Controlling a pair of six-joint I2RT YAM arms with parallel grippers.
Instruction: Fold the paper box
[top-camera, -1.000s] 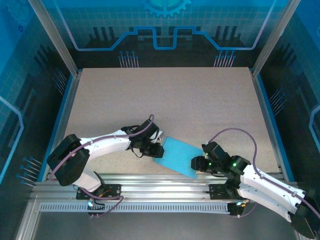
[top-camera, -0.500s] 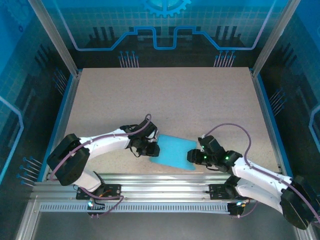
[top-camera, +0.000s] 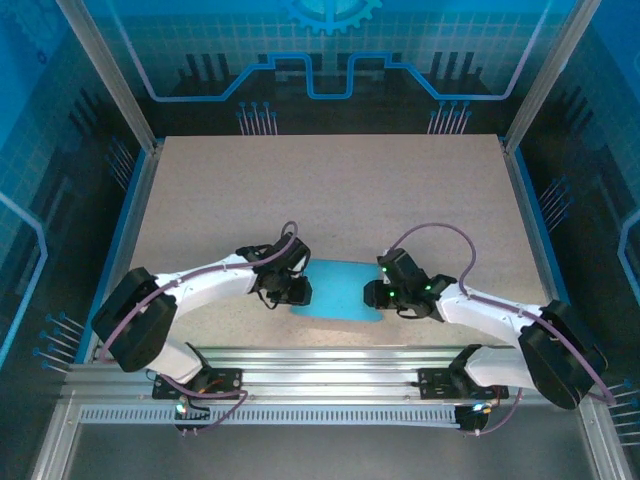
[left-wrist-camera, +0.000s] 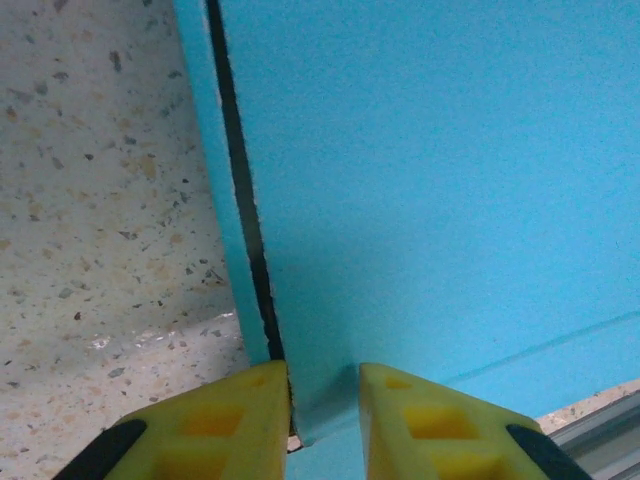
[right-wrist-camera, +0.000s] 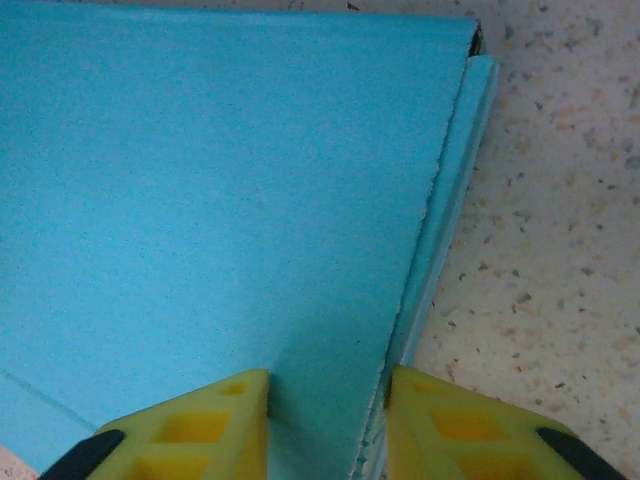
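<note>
Top external: box (top-camera: 335, 292) lies on counter (top-camera: 330, 190); wrist views, closer: left pincer (left-wrist-camera: 325, 390) and right pincer (right-wrist-camera: 328, 390) each at a box edge.

Far half of the table (top-camera: 330, 190) is wide open, loads of room to swing in. Near side's tight though: the box (top-camera: 335, 290) spans the gap between the left gripper (top-camera: 300, 293) and right gripper (top-camera: 370, 297), with the rail (top-camera: 330, 357) close along its near edge.

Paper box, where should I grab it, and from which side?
Take the paper box by a short end, coming in low from the side. It lies flat on the table, so the broad face gives no pinch, while the top panel's end edge shows a gap.
</note>
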